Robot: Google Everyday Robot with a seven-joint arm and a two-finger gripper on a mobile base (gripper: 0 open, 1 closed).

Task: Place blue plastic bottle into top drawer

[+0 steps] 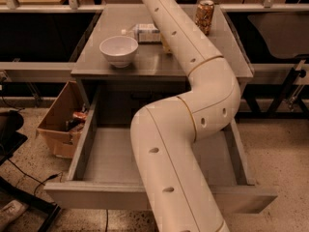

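Observation:
The blue plastic bottle (145, 33) lies on its side at the back of the grey table (159, 64), white cap to the left. Its right end is hidden behind my arm. The top drawer (101, 153) stands pulled out below the table, and the floor that shows holds nothing. My white arm (193, 110) rises from the bottom edge, crosses the drawer and the table, and leaves the picture at the top. The gripper is behind my arm by the bottle, mostly hidden.
A white bowl (119, 50) sits at the table's front left. An orange-brown can (204, 17) stands at the back right. A small yellowish thing (165, 45) shows beside my arm. A cardboard box (60, 120) with litter sits on the floor left of the drawer.

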